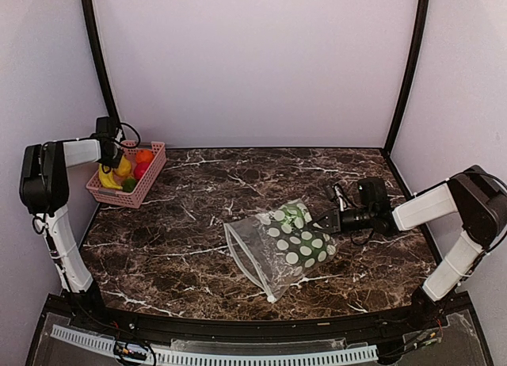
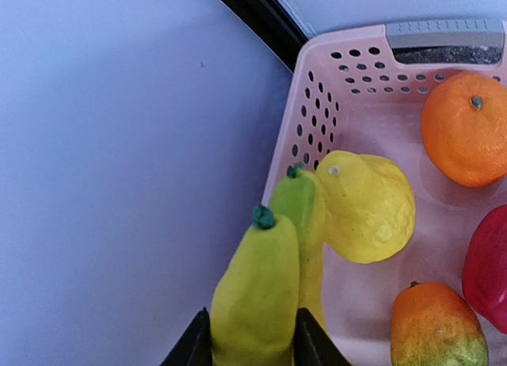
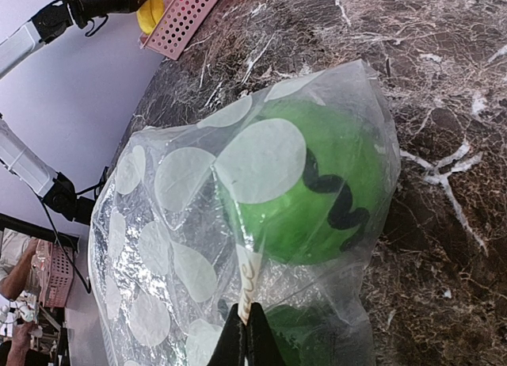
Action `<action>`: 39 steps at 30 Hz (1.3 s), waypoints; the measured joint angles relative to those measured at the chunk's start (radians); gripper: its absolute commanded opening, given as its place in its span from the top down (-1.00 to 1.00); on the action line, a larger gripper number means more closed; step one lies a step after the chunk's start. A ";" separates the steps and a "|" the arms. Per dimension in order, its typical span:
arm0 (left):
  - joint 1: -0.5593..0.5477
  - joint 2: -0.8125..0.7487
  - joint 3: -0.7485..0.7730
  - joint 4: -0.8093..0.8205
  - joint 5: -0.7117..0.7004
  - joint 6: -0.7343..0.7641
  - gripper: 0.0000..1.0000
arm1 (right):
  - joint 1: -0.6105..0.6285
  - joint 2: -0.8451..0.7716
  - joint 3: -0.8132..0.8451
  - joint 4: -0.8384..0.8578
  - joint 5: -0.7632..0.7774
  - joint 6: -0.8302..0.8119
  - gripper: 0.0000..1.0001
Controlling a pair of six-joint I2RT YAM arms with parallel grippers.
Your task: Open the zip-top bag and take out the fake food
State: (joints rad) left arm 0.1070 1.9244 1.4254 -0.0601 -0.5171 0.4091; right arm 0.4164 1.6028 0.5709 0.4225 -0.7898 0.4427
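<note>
The zip-top bag [image 1: 287, 243], clear with pale dots on green, lies on the marble table, its mouth gaping to the left. My right gripper [image 1: 323, 220] is shut on the bag's right edge; in the right wrist view the pads [image 3: 249, 328] pinch a fold of plastic of the bag [image 3: 182, 215]. My left gripper [image 1: 112, 155] hangs over the pink basket [image 1: 147, 185] and is opening around a yellow-green banana [image 2: 257, 279]. Other fake food lies in the basket: an orange [image 2: 466, 128], a yellow piece [image 2: 372, 211], a magenta-red fruit [image 2: 489, 267] and an orange-green one [image 2: 437, 328].
The pink slotted basket [image 2: 321, 104] stands at the table's far left corner against the lilac wall [image 2: 119, 160]. Black frame posts [image 1: 405, 73] rise at the back corners. The table's near edge has a black rail [image 1: 238, 326].
</note>
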 measured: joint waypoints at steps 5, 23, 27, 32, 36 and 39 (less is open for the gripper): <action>-0.001 0.057 0.022 -0.040 -0.001 -0.003 0.08 | 0.000 0.000 0.000 0.000 0.000 0.000 1.00; -0.127 -0.051 0.098 -0.142 0.005 -0.062 -0.30 | 0.000 0.000 0.000 0.000 0.000 0.000 1.00; -0.211 -0.161 0.070 -0.144 0.046 -0.095 -0.22 | 0.000 0.000 0.000 0.001 0.000 0.000 1.00; -0.293 -0.319 -0.039 -0.170 0.140 -0.175 -0.17 | 0.000 0.004 0.000 0.004 0.000 0.000 1.00; -0.369 -0.452 -0.214 -0.174 0.204 -0.238 -0.18 | 0.000 0.014 0.000 0.005 -0.003 0.000 1.00; -0.426 -0.554 -0.364 -0.150 0.278 -0.290 -0.20 | 0.000 0.019 0.000 0.004 -0.003 -0.001 1.00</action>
State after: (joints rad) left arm -0.3195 1.3701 1.0611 -0.2104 -0.2394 0.1188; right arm 0.4160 1.6222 0.5709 0.4267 -0.7929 0.4419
